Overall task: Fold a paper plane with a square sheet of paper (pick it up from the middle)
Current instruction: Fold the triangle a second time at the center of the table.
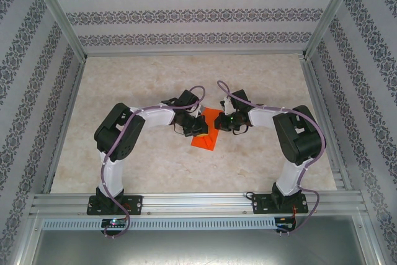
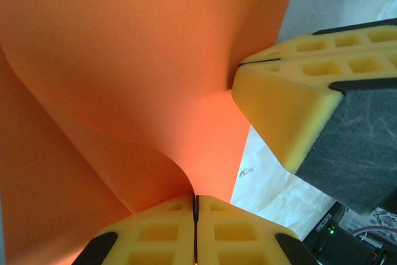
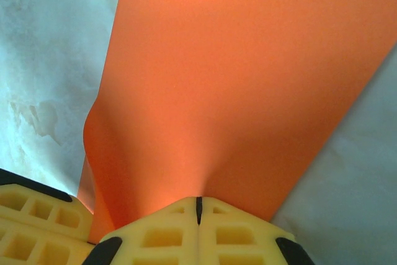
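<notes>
1 square sheet of paper (image 1: 205,138), centre of desk (image 1: 155,166); 2 pairs, left fingers (image 2: 155,234) and right fingers (image 3: 161,237), each pinching 1 edge; bare desk all round.

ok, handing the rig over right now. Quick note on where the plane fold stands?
Left end effector: shut on the square sheet of paper, pinching its edge.
Right end effector: shut on the same sheet from the other side, its tips close to the left one's.
Sheet: between the two arms over the middle of the table, bowed rather than flat.
Done: sheet gripped by both.
Left: only a soft bend shows, with no pressed crease or dart shape, so the folds remain.
</notes>
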`<state>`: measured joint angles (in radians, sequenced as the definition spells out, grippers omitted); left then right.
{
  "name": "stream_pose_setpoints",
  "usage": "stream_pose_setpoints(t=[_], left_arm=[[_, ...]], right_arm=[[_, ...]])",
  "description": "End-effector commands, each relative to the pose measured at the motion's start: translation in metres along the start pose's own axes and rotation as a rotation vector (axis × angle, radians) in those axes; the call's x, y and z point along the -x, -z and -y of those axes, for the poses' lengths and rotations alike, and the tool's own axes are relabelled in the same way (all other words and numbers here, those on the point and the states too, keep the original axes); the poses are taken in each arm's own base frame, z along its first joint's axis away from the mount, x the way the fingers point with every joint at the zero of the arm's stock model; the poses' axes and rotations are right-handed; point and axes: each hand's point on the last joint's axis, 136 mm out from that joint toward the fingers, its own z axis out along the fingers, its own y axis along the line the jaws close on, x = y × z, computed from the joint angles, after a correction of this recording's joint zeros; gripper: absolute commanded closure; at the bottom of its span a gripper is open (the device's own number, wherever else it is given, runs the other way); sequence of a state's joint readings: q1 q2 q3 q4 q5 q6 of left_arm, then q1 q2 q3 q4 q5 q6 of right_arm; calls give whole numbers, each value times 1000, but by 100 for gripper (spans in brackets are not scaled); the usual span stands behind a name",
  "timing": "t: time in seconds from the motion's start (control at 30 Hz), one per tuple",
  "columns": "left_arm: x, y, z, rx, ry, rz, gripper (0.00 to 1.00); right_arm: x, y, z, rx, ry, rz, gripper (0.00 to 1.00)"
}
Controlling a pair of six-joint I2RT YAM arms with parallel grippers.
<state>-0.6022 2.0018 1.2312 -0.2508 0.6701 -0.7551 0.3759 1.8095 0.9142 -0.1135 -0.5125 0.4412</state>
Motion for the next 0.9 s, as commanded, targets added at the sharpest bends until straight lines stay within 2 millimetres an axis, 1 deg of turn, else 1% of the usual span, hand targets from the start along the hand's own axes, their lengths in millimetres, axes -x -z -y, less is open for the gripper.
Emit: stream_pose_setpoints(t=[0.0,0.43,0.87], left_arm=[[8,-4,10,-11,-9,20,91],[18,-12,9,-2,-5,24,91],[26,-12,2,34,-1,61,91]], right_arm=[[-7,-6,2,-7,9,-33,98],[-10,-9,2,-5,11,-44,99],[-11,-9,4,-16,16,-47,99]])
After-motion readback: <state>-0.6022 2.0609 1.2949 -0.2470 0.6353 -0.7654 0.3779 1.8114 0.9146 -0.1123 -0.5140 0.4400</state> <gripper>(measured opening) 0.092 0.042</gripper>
